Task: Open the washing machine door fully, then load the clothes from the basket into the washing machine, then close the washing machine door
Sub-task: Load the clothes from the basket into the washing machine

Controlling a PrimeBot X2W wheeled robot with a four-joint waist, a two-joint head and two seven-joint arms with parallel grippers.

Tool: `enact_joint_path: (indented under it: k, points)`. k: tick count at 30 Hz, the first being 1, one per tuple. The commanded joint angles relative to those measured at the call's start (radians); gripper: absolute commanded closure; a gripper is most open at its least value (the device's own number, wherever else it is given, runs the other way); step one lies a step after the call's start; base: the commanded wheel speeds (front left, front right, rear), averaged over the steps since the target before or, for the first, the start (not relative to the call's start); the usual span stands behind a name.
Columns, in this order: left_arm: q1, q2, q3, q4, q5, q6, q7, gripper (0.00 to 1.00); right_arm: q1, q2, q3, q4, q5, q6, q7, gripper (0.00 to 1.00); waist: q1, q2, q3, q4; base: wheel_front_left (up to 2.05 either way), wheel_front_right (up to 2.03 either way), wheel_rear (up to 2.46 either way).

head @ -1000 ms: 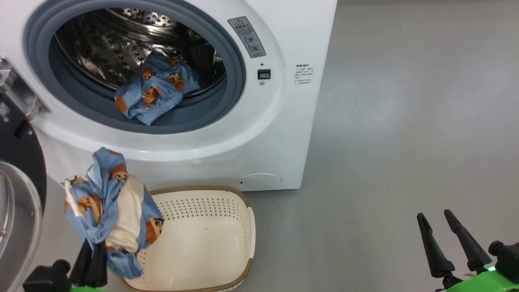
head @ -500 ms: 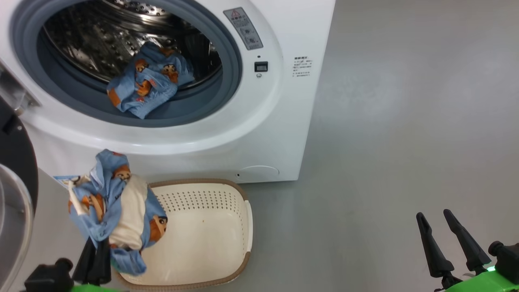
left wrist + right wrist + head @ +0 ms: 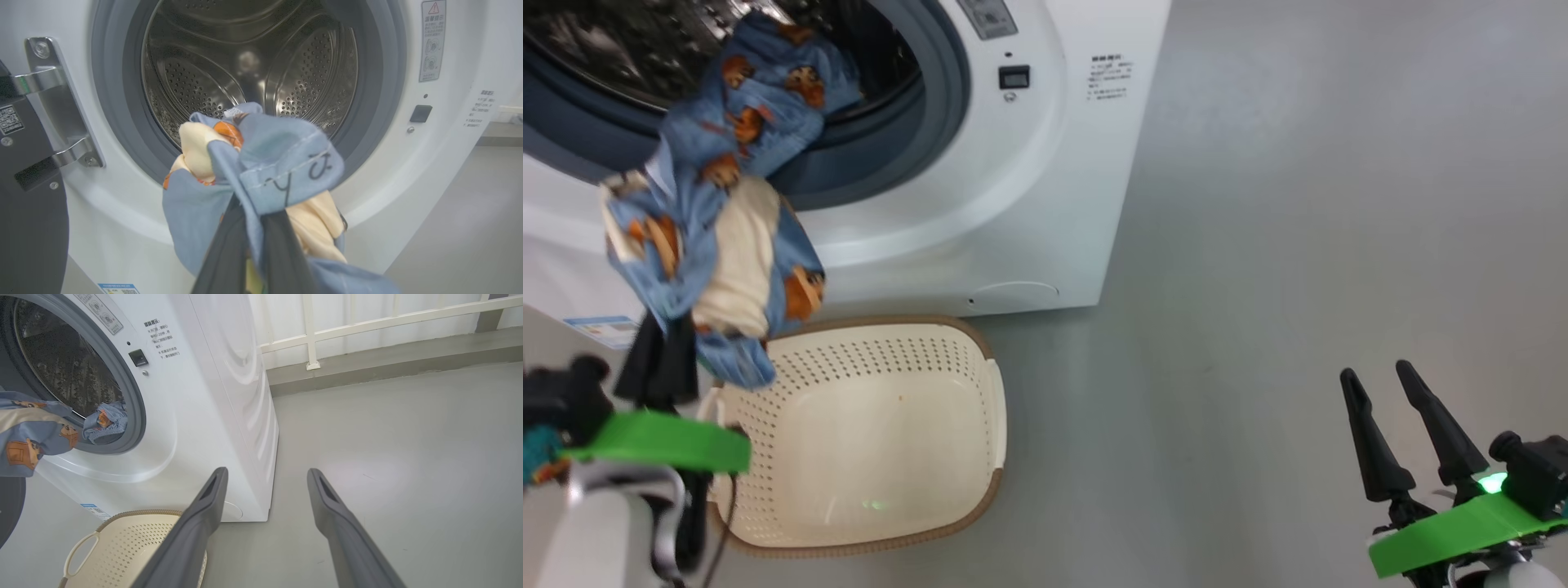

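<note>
Clothes (image 3: 711,245) are clamped in the shut left gripper (image 3: 249,212), held before the washing machine (image 3: 1013,204) drum mouth (the basket (image 3: 866,425) lies below); the right gripper (image 3: 1392,388) is held spread wide, empty.

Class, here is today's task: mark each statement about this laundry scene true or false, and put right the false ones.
1. The left gripper is shut on a bundle of clothes in front of the washing machine opening. True.
2. The basket is full of laundry. False: its inside is bare.
3. The right gripper has its fingers apart with nothing between them. True.
4. The door is closed. False: it is swung open, and the drum shows.
5. A garment lies at the mouth of the drum. True.
</note>
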Motion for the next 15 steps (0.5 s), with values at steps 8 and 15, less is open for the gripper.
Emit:
enact_joint_path:
  k: [8, 15]
  points:
    - [-0.301, 0.125, -0.036, 0.232, -0.047, -0.002, -0.009, 1.00, -0.074, 0.019, 0.060, -0.022, -0.011, 0.002, -0.012, 0.00, 0.0000, 0.0000, 0.100, -0.071, 0.00, 0.00, 0.00]
    - [-0.502, 0.193, -0.059, 0.484, -0.041, -0.002, -0.009, 1.00, -0.122, 0.046, 0.109, -0.016, -0.008, 0.002, -0.012, 0.00, 0.0000, 0.0000, 0.153, -0.138, 0.00, 0.00, 0.00]
